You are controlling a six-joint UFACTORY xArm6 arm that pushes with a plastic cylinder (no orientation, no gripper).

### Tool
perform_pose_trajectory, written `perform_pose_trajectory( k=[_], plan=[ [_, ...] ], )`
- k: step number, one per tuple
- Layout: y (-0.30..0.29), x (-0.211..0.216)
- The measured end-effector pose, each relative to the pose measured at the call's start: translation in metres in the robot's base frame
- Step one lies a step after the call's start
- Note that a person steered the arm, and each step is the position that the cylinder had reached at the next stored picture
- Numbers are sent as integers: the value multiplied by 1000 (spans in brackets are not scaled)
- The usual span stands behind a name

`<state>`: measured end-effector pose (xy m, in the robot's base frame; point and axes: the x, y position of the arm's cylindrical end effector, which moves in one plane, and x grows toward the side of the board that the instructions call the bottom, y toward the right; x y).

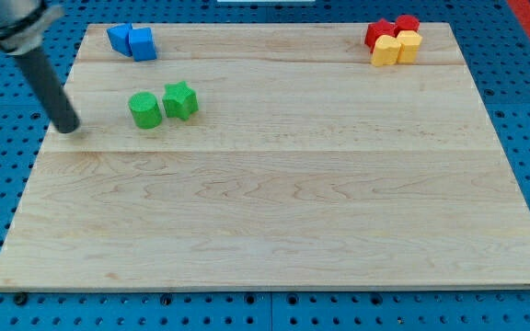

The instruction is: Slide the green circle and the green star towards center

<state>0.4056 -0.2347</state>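
Note:
The green circle (144, 109) and the green star (180, 100) stand side by side, touching or nearly so, in the upper left part of the wooden board (274, 211). The circle is on the left, the star on the right. My tip (68, 128) rests on the board near its left edge, to the left of the green circle and a little lower, with a clear gap between them. The dark rod slants up to the view's top left.
Two blue blocks (132, 41) sit together at the board's top left corner. Two red blocks (389, 28) and two yellow blocks (397, 48) cluster at the top right. A blue perforated table (523, 110) surrounds the board.

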Motion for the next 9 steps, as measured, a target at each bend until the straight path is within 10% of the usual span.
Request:
perform_pose_trajectory(
  k=[2, 7, 9],
  plan=[
    [107, -3],
    [53, 1],
    [-11, -60]
  ],
)
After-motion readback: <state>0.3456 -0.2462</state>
